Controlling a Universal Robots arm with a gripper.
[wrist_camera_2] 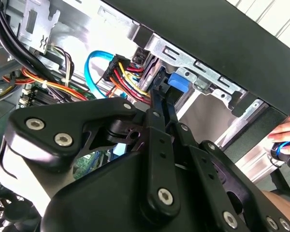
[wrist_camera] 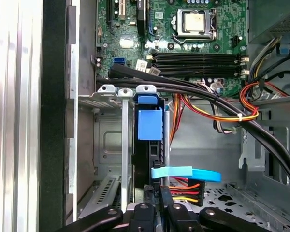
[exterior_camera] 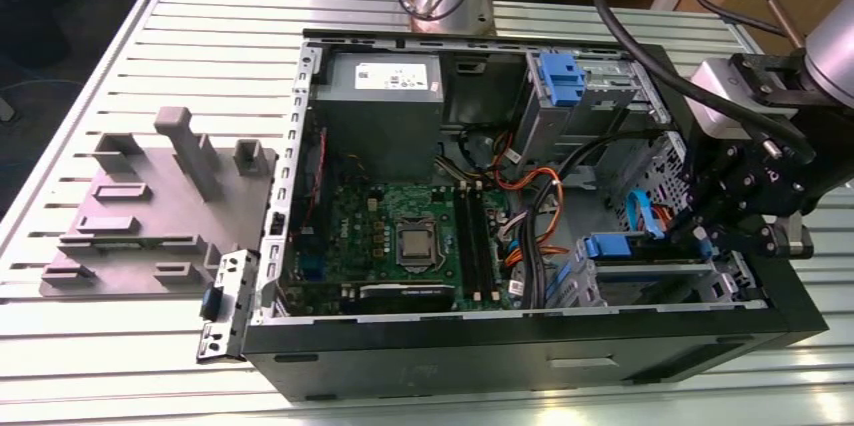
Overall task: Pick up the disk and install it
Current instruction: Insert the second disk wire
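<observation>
The gripper (exterior_camera: 705, 229) is down inside the open PC case (exterior_camera: 534, 346), at the drive bay on the exterior view's right. Its fingers pinch the disk (wrist_camera: 149, 145), which stands on edge in the drive cage (wrist_camera: 111, 140) w/ its blue tab (wrist_camera: 149, 124) facing the motherboard (wrist_camera: 183, 29). A person's hand (wrist_camera_2: 287, 133) rests near the case's edge.

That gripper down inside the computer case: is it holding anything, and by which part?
It cannot be told. The gripper sits at the drive cage, close by a part with a blue tab standing on edge, but the contact is hidden.
</observation>
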